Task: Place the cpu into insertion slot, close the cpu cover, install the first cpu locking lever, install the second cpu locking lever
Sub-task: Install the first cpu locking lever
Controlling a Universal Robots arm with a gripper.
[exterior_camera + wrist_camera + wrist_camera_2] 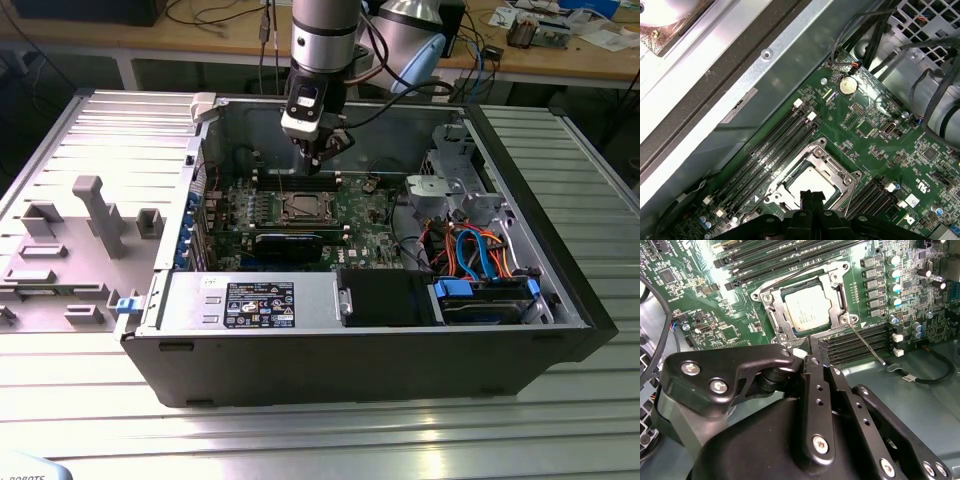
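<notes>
Exterior view first: where is the gripper?

— It hangs inside the open computer case, low over the green motherboard and near the socket.

And its fingers?

— Pressed together with nothing between them. In the first wrist view the two black tips meet along a thin seam, right beside the socket's edge. Whether they touch it, I cannot tell.

Where is the cpu?

— Seated in the insertion slot, silver top up. The cpu cover lies flat over it and frames the chip through its square cut-out.

Any lever showing?

— In the second wrist view, one thin locking lever juts from a corner of the cover. It slants across a bank of memory slots, with its far end free and well clear of the frame.
</notes>
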